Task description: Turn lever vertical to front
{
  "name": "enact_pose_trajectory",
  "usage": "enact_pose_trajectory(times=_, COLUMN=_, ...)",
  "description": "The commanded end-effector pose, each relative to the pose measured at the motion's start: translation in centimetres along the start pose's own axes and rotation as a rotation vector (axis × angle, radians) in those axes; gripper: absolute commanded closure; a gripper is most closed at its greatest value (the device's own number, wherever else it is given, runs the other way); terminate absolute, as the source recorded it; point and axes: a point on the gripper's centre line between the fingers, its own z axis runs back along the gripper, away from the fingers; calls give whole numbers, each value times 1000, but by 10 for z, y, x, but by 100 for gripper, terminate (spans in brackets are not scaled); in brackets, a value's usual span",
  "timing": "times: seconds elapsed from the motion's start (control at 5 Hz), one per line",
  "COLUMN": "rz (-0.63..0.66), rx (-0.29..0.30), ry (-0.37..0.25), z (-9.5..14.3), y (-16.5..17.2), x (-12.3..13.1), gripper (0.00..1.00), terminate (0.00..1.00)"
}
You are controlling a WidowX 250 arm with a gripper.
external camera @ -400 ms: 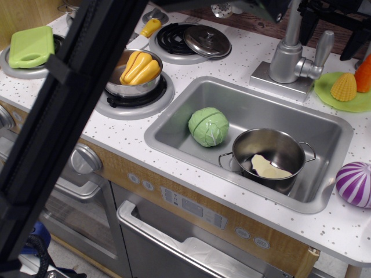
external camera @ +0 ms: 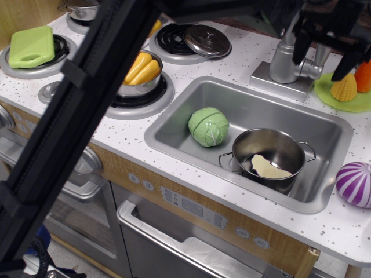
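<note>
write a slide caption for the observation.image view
Open tool straddling the faucet lever above a sink holding cabbage.

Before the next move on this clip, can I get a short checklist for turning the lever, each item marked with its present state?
1. Gripper at the lever: ok, its black fingers stand on either side of it.
2. Fingers closed on the lever: cannot tell, contact is hidden.
3. Lever position: cannot tell, mostly covered.
4. Faucet base flat on the counter: ok.
5. Space in front of the lever: ok, only the open sink lies there.
6. Corn close beside the right finger: not ok, may get bumped.
</note>
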Motion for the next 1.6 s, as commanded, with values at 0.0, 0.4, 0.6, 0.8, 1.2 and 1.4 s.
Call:
enact_pose_trajectory(times=0.0, rz=19, rx=-1, ry=-161, z=38, y=5, x=19, gripper=0, terminate=0)
enact_pose_trajectory(times=0.4, rz=0, rx=0, ry=-260, z=41, y=10, x=41, gripper=0, terminate=0)
enact_pose_trajectory(times=0.6, rz=-18, rx=-6, ry=-282, z=37, y=13, x=48, gripper=0, terminate=0)
enact_pose_trajectory(times=0.8, rz=-22, rx=-22, ry=-295, z=33, y=15, x=53, gripper=0, terminate=0)
enact_pose_trajectory(times=1.2, rz=8, rx=-26, ry=-288, z=31, y=13, x=51, gripper=100, terminate=0)
enact_pose_trajectory(times=1.4, rz=34, rx=-35, ry=-259, z=36, y=9, x=46, gripper=100, terminate=0)
